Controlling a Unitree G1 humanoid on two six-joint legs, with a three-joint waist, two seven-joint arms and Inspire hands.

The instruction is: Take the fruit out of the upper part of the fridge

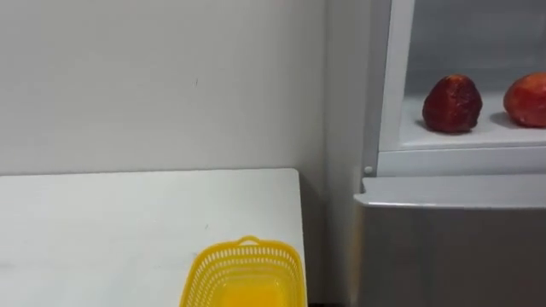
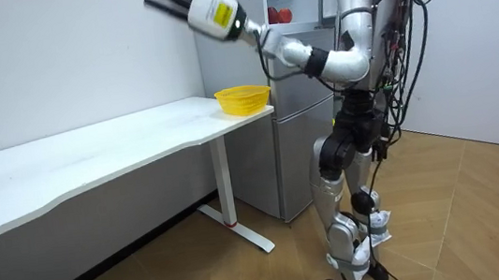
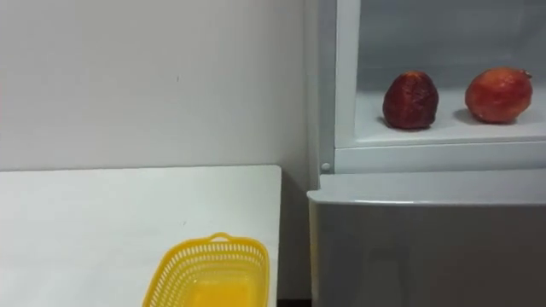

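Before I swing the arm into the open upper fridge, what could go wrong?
The left hand is raised high, open, out by the white table; swinging in, it may clip the white fridge frame. The dark red round fruit and the brighter red fruit could roll if nudged. The yellow plastic mesh basket sits near the table's end and could get knocked.

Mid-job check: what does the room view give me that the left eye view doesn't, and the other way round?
Room view: the robot stands before the fridge at the table's end, its left robot hand raised high above the table, fingers straight, holding nothing. Left eye view: a close look at the upper shelf, where the darker fruit sits left of the brighter fruit, both untouched. Shared: the white table, the yellow basket at its fridge end, and the open upper compartment with red inside.
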